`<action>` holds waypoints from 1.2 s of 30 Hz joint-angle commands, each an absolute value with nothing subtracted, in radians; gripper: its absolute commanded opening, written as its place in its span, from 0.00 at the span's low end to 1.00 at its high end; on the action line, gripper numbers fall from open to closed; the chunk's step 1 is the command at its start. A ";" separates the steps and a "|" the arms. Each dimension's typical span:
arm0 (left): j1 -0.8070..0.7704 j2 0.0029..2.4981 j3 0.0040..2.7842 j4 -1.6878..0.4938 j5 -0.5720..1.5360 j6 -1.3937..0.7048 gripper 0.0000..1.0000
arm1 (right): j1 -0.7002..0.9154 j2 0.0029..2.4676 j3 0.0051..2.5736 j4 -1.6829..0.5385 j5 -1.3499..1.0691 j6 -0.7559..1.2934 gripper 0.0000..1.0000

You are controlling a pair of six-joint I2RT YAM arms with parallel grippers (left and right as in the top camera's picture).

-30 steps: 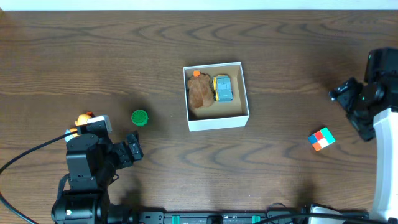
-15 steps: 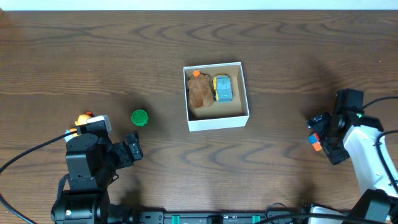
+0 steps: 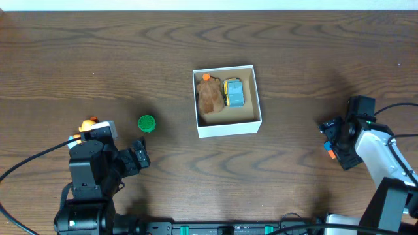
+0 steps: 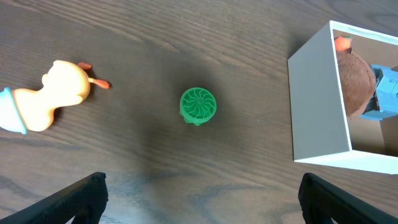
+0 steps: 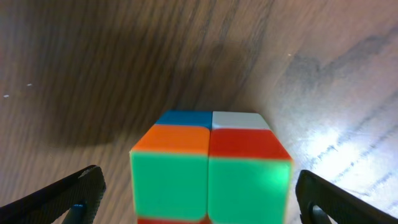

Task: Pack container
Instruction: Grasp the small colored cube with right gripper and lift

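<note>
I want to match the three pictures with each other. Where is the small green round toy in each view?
Overhead: green toy left of the container, apart from it.
Left wrist: green toy near the middle, between the duck toy at left and the container's white wall at right.
Right wrist: not in it; only the coloured cube shows.
Shared landmark: the container, in the overhead and left wrist views.

The right tool [image 3: 334, 140] has swung in from the right edge of the table [image 3: 287, 189] and come down over the colour cube [image 5: 210, 177]. Its fingers now straddle the cube, which the arm mostly hides from overhead.
</note>
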State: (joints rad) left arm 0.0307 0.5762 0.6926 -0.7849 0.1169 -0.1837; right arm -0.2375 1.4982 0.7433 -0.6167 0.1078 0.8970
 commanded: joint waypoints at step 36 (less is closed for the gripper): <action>0.029 0.575 0.711 -0.785 0.120 -0.186 0.98 | -0.242 1.531 0.739 -0.577 0.122 0.891 0.39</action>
State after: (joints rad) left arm 0.0307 0.5762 0.6926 -0.7849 0.1169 -0.1837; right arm -0.2390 1.5288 0.7429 -0.5846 0.1101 0.9054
